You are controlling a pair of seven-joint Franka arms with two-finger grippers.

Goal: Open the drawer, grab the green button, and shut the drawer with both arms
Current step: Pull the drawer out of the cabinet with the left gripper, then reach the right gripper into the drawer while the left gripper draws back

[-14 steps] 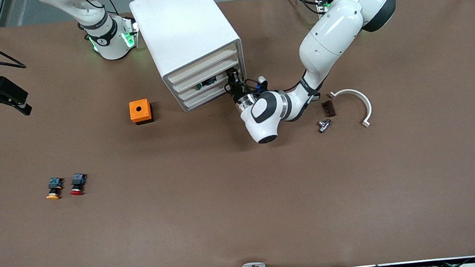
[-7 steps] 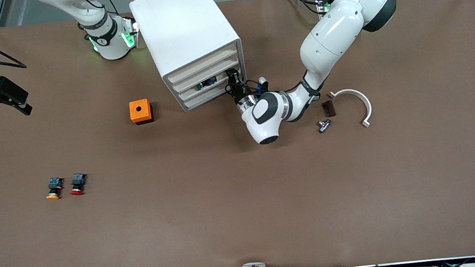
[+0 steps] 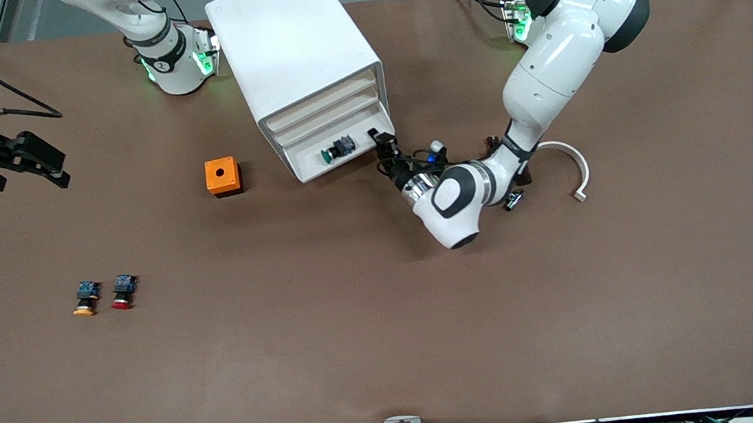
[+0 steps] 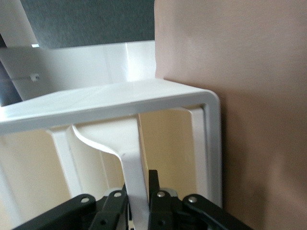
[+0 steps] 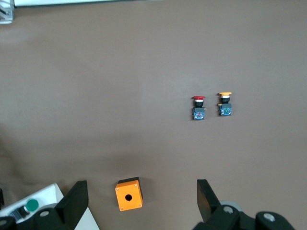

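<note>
The white cabinet (image 3: pixel 296 53) stands near the robots' bases. One of its lower drawers (image 3: pixel 344 160) is pulled partway out. The green-capped button (image 3: pixel 336 150) lies in it on its side. My left gripper (image 3: pixel 382 139) is shut on the drawer's front handle tab (image 4: pixel 130 165) at the end toward the left arm; in the left wrist view my left gripper (image 4: pixel 139 203) clamps the tab from both sides. My right gripper (image 3: pixel 61 170) is open and empty, up over the right arm's end of the table. In the right wrist view my right gripper (image 5: pixel 140 188) is wide open, and the button (image 5: pixel 31 205) shows at the edge.
An orange box with a hole (image 3: pixel 222 176) sits beside the cabinet. A yellow-capped button (image 3: pixel 84 299) and a red-capped button (image 3: pixel 122 292) lie nearer the front camera. A white curved piece (image 3: pixel 568 155) and a metal fitting (image 3: pixel 512 200) lie by the left arm.
My left gripper has pulled the drawer out toward the front camera, and the green button now lies in plain sight. My right gripper has shifted slightly toward the table's middle.
</note>
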